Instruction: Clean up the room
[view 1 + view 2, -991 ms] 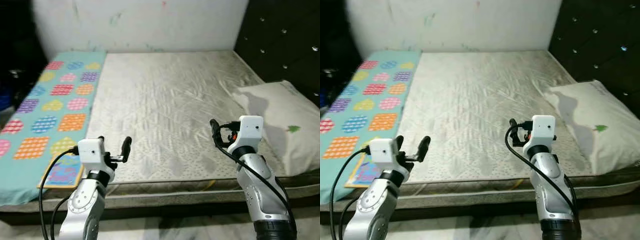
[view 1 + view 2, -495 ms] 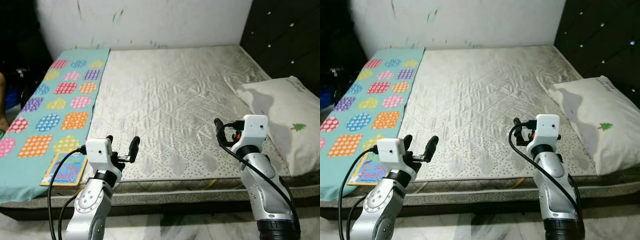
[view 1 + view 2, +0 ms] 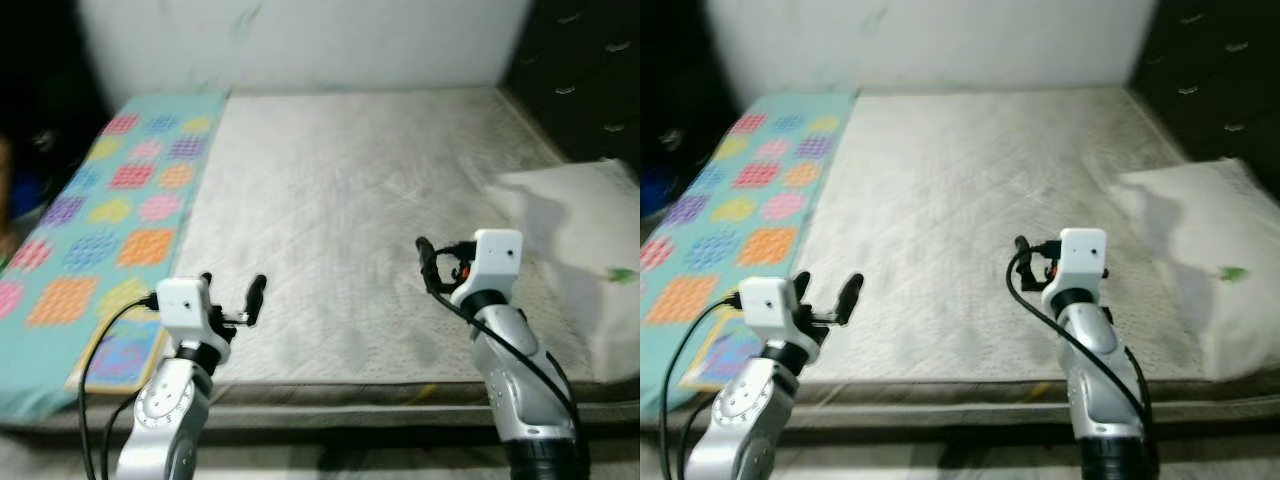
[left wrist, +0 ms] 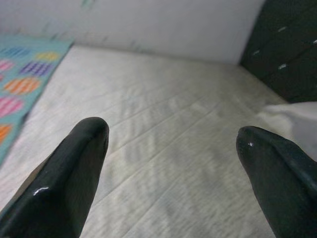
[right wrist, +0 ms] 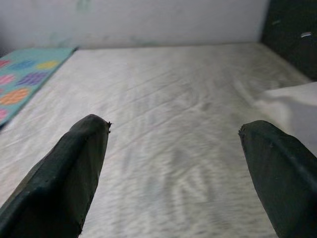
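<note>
A bed with a bare beige mattress [image 3: 350, 170] lies before me, the picture blurred. A turquoise blanket [image 3: 110, 195] with coloured patches covers its left strip. A colourful book [image 3: 122, 357] rests on the blanket's near end. A white pillow [image 3: 590, 235] lies at the right side. My left gripper [image 3: 232, 288] hovers open and empty over the mattress's front edge, right of the book. My right gripper [image 3: 443, 262] hovers open and empty over the front right of the mattress, left of the pillow. In the wrist views each gripper [image 4: 173, 128] [image 5: 174, 124] points across the mattress toward the wall.
A white wall [image 3: 300, 45] closes the far side of the bed. A dark tufted headboard [image 3: 590, 80] runs along the right. Dark space lies left of the blanket [image 3: 670, 150]. The bed's front edge [image 3: 350, 390] is just ahead of me.
The whole picture has shifted and blurred, so the camera is moving. Both grippers stay open in the same raised pose; nothing on the bed has moved.
</note>
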